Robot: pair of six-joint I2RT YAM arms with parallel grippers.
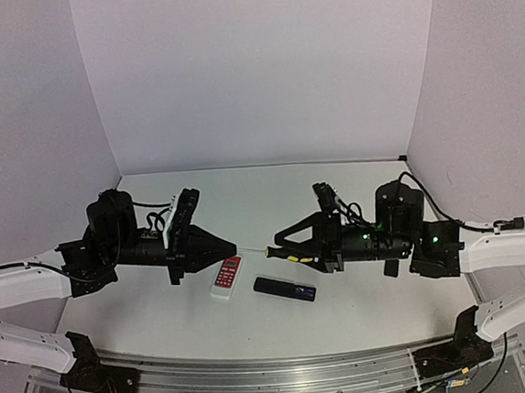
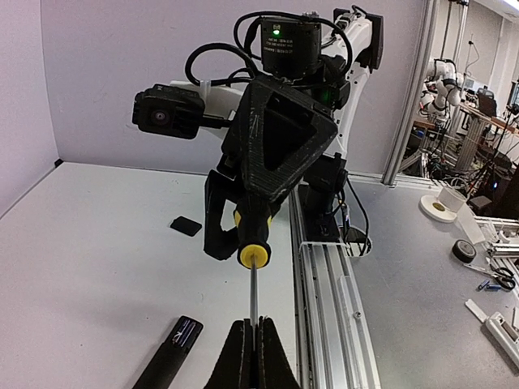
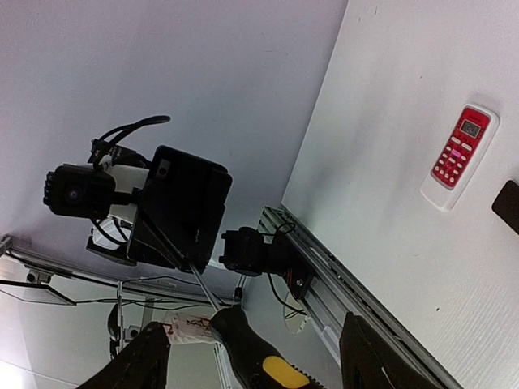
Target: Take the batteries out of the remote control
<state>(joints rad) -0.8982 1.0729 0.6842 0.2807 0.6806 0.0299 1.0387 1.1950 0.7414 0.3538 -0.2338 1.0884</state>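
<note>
The remote control (image 1: 284,288) is slim and black and lies flat on the table in front of both arms; its end also shows in the left wrist view (image 2: 170,356). I cannot make out the batteries. My left gripper (image 2: 255,326) is shut on the metal shaft of a yellow-and-black screwdriver (image 2: 253,235), held level above the table. My right gripper (image 3: 255,324) stands open around the screwdriver's handle (image 3: 259,361), with a gap on each side. From above, the two grippers (image 1: 233,247) (image 1: 284,248) face each other across the tool.
A wider white remote with a red button panel (image 1: 225,278) lies just left of the black one and shows again in the right wrist view (image 3: 458,154). A small flat black piece (image 2: 186,225) lies on the table behind the right gripper. An aluminium rail (image 1: 278,379) runs along the near edge.
</note>
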